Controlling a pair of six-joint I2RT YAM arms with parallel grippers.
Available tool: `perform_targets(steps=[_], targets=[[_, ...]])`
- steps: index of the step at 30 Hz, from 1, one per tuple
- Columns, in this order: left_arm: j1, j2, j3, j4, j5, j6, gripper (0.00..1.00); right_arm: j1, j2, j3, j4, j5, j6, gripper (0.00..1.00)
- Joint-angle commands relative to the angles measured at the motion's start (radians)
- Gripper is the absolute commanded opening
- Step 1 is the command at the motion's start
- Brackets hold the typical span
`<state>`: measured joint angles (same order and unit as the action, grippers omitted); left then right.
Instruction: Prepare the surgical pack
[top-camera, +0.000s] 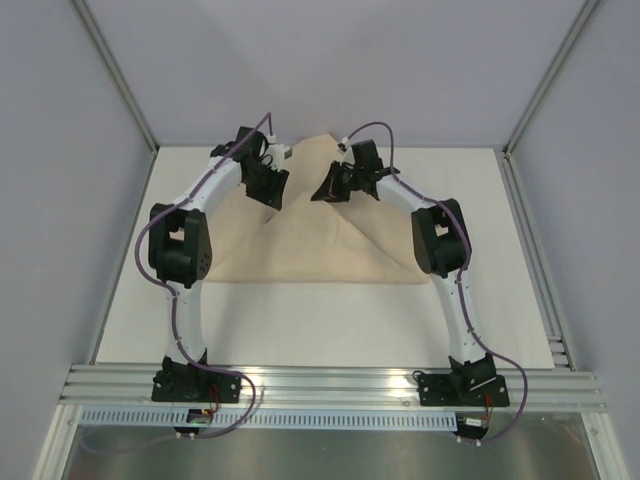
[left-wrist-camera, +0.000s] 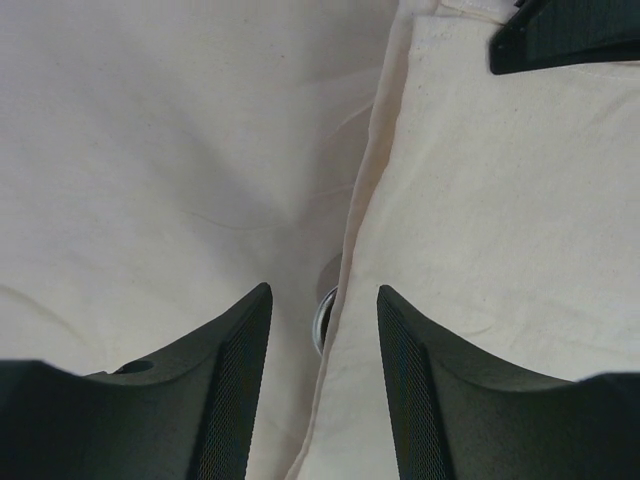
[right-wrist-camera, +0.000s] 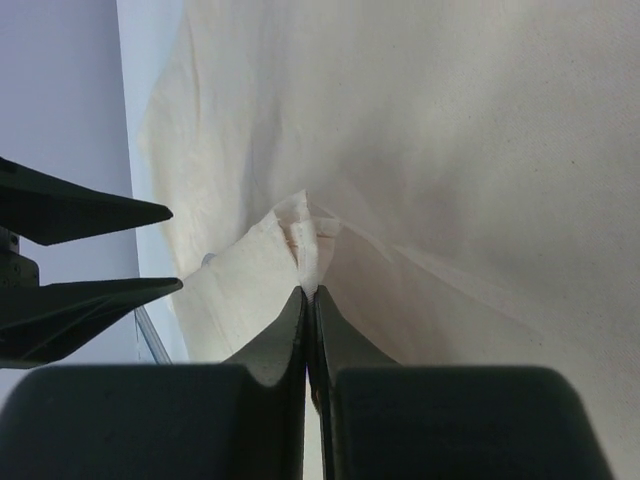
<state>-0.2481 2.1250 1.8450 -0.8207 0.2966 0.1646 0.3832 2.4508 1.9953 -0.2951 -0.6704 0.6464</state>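
Right gripper (right-wrist-camera: 308, 292): we're watching its fingers clamping tight on a raised fold of the tan cloth sheet (top-camera: 320, 250), likely to pull that flap over | sheet is lying on the table (top-camera: 130, 320), far-middle, flaps folded inward | left gripper (left-wrist-camera: 324, 290) is hovering half-spread astride the sheet's edge, holding nothing | shiny metal edge (left-wrist-camera: 324, 322) is peeking out beneath | we're finding no writing to read

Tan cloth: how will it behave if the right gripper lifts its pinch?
Likely floppy: the cloth puckers into a ridge at the right gripper. Probably drapes rather than holds shape, given its soft creases. Matte weave: slipping seems unlikely.
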Motion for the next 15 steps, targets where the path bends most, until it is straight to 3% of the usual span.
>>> perform_targets(steps=[1,10,15], targets=[[-0.005,-0.011,0.089,0.000,0.004,0.013,0.56,-0.013,0.014,0.034,0.092,0.037,0.078,0.00],[-0.005,-0.034,0.145,-0.012,0.012,-0.002,0.56,-0.027,0.039,0.056,0.128,0.261,0.151,0.01],[-0.023,0.030,0.155,0.000,-0.004,-0.013,0.52,-0.024,0.118,0.088,0.137,0.253,0.167,0.00]])
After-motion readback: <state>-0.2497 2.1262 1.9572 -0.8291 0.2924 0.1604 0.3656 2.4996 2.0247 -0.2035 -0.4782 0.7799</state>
